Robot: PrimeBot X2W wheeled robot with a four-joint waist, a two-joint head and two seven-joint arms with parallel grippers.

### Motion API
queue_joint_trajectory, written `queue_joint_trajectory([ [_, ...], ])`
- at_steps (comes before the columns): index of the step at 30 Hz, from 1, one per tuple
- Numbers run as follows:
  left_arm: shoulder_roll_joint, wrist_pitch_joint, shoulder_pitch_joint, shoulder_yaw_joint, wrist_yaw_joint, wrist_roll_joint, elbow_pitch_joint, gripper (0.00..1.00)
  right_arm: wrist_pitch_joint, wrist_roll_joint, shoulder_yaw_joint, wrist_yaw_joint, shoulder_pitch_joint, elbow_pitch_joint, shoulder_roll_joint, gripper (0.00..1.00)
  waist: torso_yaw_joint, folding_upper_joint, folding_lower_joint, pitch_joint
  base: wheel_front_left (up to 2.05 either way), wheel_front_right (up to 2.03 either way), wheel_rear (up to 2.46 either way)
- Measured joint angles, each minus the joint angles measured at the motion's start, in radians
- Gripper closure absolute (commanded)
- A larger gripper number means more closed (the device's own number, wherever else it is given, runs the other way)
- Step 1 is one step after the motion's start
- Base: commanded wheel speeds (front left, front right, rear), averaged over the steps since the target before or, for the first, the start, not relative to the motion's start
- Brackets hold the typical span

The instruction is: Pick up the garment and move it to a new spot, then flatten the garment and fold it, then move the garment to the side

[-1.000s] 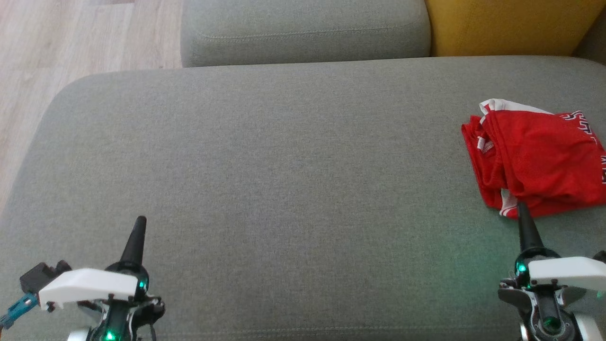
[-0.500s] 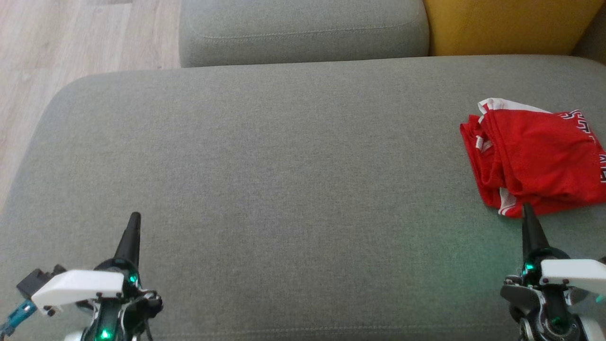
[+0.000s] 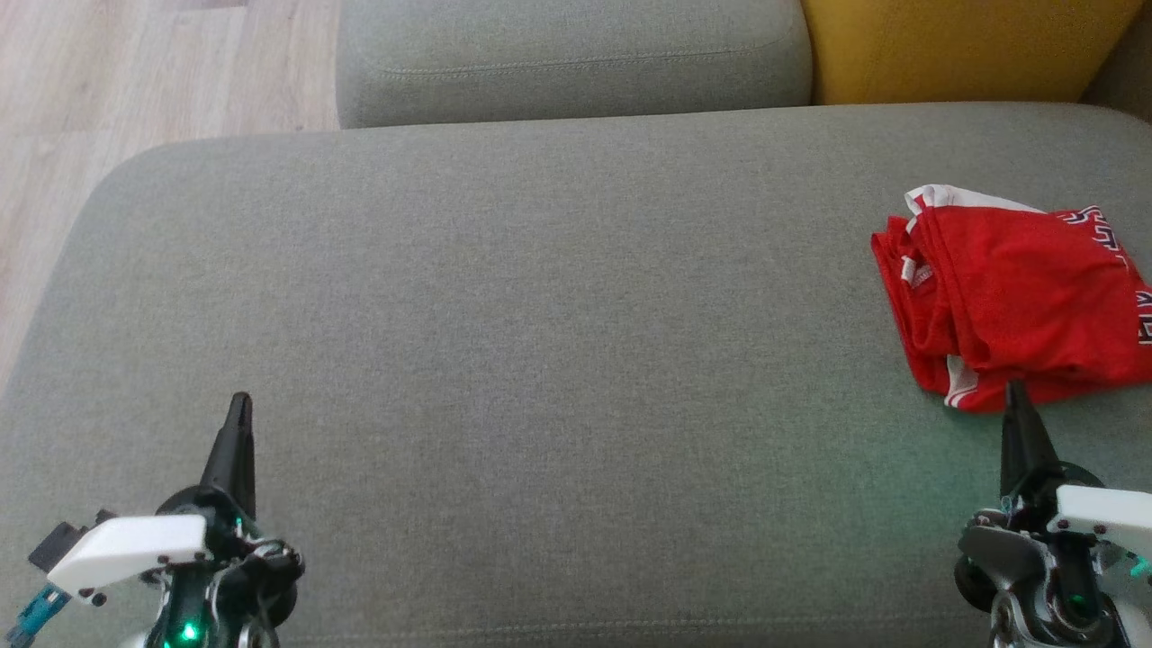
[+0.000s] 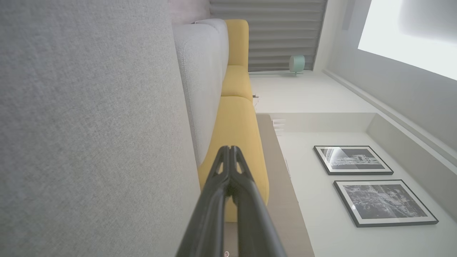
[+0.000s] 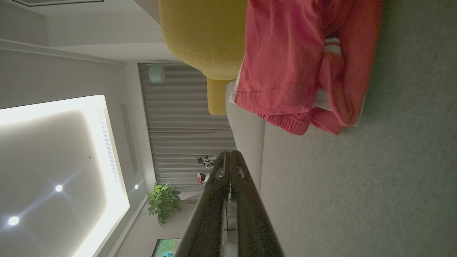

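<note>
nearest, the left gripper (image 3: 239, 400) and right gripper (image 3: 1016, 389) sit over the grey seat cushion (image 3: 558, 315), fingers pressed together, both empty. just beyond the right tip, the folded red garment (image 3: 1017, 297) lies at the cushion's right side. farthest back is a yellow cushion (image 3: 945, 45).

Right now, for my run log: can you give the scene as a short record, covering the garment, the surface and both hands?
garment: red with white trim, bunched in a loose fold, lying at the right end of the seat
surface: grey sofa seat
left hand: shut, holding nothing, over the near left of the seat
right hand: shut, holding nothing, tip close to the garment's near edge
behind: yellow cushion at the far right
</note>
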Motion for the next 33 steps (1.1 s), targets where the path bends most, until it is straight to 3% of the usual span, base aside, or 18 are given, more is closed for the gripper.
queue_joint_trajectory([
  [33, -0.007, 0.009, -0.001, 0.017, -0.003, -0.019, 0.003, 1.0, 0.0, 0.018, -0.002, 0.0, 0.0, 0.002, 0.0, 1.0, 0.0, 0.0, 0.0, 0.0, 0.0, 0.0, 0.0],
])
